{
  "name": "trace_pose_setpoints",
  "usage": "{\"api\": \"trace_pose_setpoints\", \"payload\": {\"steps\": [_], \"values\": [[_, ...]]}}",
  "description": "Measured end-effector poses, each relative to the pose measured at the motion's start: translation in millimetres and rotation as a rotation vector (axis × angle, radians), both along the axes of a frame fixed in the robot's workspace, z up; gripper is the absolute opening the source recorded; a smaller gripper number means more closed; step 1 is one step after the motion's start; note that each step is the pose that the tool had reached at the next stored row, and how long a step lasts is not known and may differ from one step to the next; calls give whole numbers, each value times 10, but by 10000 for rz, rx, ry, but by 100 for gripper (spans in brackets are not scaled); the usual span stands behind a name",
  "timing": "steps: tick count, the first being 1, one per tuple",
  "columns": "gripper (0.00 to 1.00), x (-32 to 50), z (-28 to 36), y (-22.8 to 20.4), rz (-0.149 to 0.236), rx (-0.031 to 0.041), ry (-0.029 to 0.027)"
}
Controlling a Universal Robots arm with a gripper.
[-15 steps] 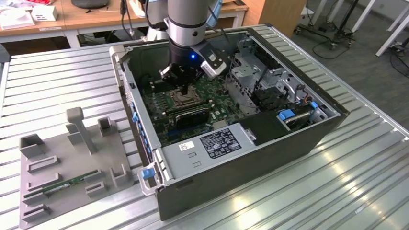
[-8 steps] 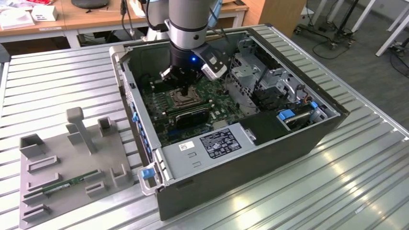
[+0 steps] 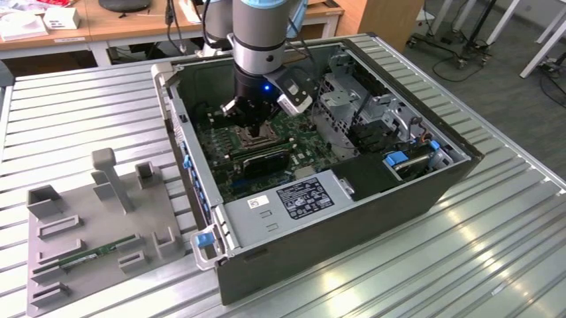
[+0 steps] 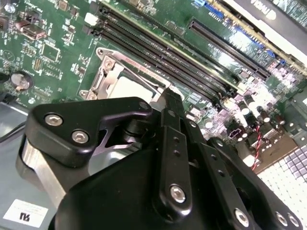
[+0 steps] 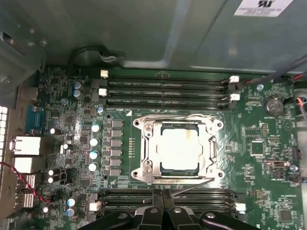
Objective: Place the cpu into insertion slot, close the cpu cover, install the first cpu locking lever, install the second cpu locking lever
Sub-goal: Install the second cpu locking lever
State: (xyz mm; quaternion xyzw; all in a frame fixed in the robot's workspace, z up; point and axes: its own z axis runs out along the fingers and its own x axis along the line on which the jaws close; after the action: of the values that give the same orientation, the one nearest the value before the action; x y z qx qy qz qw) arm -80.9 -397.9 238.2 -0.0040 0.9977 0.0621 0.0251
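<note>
The cpu (image 5: 180, 149) lies flat in its socket on the green motherboard (image 5: 268, 143), its silvery top showing through the square opening of the cpu cover (image 5: 147, 149), which is folded down over it. One thin wire lever (image 5: 177, 116) lies along the socket's side by the memory slots. A second lever (image 5: 194, 186) runs slanted along the opposite side, ending beside my gripper (image 5: 165, 197). The gripper is shut, its tips just off the socket's edge. In the second wrist view, the gripper (image 4: 171, 99) stands beside the cpu (image 4: 127, 88). In the exterior view, the gripper (image 3: 256, 138) reaches down into the open computer case (image 3: 354, 218).
Memory slots (image 5: 168, 88) flank the socket on two sides. A row of capacitors (image 5: 95, 148) stands beside it. Case walls, a drive cage (image 3: 349, 93) and a power supply (image 3: 296, 199) surround the board. A grey fixture plate (image 3: 97, 225) sits on the table at the exterior view's left.
</note>
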Motion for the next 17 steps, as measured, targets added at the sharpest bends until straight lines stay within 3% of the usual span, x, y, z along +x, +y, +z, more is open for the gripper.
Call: {"api": "trace_pose_setpoints", "payload": {"steps": [4, 17], "values": [[11, -13, -44, 2, 0, -138, 7], [11, -102, -90, 56, 0, -145, 8]]}}
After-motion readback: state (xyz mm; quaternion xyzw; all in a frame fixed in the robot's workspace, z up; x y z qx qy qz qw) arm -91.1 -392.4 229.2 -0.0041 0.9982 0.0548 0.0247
